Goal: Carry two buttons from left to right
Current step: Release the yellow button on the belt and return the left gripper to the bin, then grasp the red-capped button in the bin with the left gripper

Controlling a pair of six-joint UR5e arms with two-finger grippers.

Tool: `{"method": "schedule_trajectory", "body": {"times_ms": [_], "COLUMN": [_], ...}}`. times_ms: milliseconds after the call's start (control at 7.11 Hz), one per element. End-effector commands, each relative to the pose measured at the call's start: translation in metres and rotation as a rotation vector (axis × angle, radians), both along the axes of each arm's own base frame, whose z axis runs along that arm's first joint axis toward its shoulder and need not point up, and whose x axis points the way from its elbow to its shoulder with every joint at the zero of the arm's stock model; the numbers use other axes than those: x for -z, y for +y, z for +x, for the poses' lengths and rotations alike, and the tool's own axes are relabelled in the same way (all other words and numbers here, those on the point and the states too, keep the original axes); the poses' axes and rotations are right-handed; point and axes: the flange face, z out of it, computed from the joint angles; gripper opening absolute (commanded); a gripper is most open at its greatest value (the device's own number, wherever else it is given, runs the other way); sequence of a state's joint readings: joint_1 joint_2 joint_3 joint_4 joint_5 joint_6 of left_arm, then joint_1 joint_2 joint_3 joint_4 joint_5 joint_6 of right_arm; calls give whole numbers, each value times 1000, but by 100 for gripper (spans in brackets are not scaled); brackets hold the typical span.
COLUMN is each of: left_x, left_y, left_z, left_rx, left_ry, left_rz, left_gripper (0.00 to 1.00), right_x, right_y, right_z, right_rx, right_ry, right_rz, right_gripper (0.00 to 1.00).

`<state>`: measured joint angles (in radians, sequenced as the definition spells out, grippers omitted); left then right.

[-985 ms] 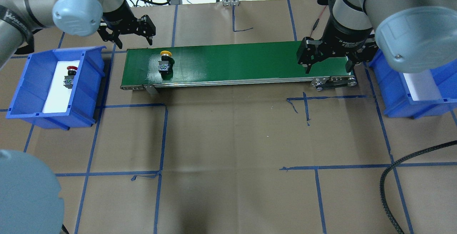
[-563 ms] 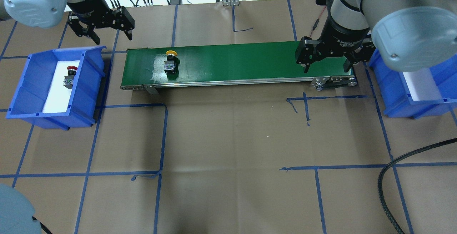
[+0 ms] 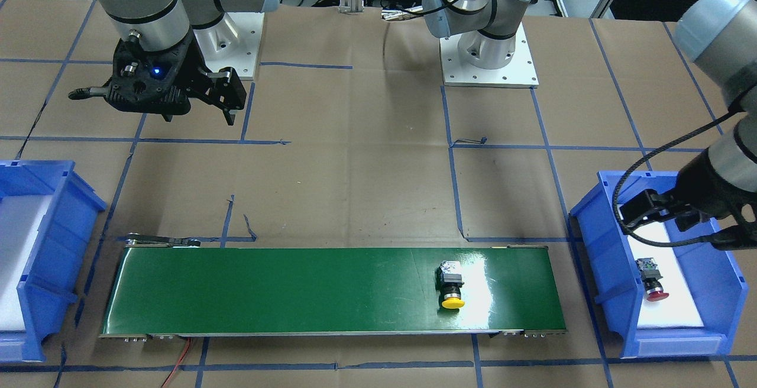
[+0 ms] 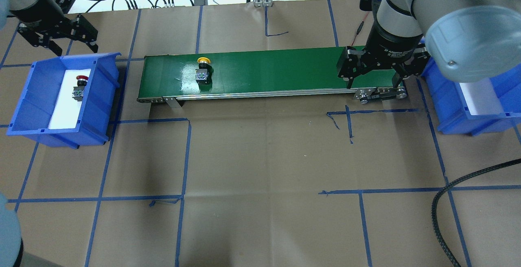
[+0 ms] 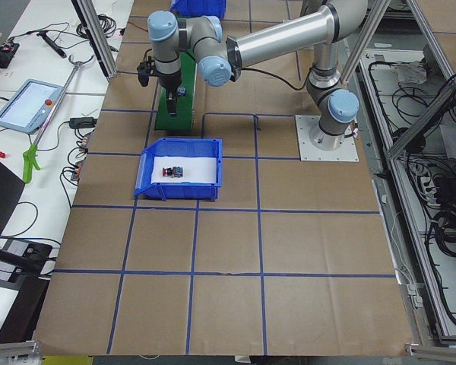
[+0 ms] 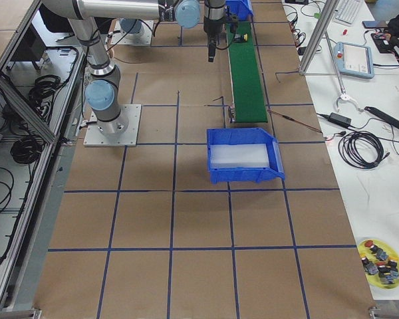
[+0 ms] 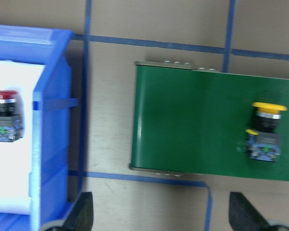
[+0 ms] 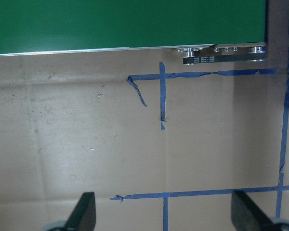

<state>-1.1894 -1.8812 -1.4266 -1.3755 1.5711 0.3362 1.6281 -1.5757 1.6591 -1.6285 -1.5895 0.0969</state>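
Observation:
The yellow button [image 4: 202, 71] lies on its side on the green conveyor belt [image 4: 276, 69] near its left end, and shows in the left wrist view [image 7: 266, 130]. The red button [image 4: 79, 86] lies on the white pad in the left blue bin [image 4: 24, 92] and shows in the front view [image 3: 652, 280]. My left gripper [image 4: 75, 48] is open and empty, hovering over the far edge of that bin. My right gripper [image 4: 373, 80] is open and empty, above the table in front of the belt's right end.
A second blue bin [image 4: 452, 112] with a white pad stands right of the belt, partly under my right arm. A black braided cable [image 4: 443, 206] lies at the front right. Blue tape lines cross the brown table cover.
My left gripper has moved left, from behind the belt's left end to behind the left bin. The yellow button has travelled a little right on the belt. My right gripper has barely moved.

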Motion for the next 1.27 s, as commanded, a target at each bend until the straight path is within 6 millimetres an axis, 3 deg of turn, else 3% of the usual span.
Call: {"method": "schedule_trajectory", "body": {"times_ms": [0, 703, 1125], "left_x": [14, 81, 115], "left_y": [10, -13, -25], "left_z": [72, 96, 100], "left_rx": [46, 80, 88], "left_ry": [-3, -7, -9], "left_rz": [13, 11, 12], "left_gripper": [100, 100, 100], "right_x": [5, 39, 72], "right_y": [-3, -49, -78], "right_z": [0, 6, 15], "right_rx": [-3, 0, -2], "right_ry": [8, -29, -101], "right_rz": [15, -70, -61], "right_gripper": [100, 100, 100]}}
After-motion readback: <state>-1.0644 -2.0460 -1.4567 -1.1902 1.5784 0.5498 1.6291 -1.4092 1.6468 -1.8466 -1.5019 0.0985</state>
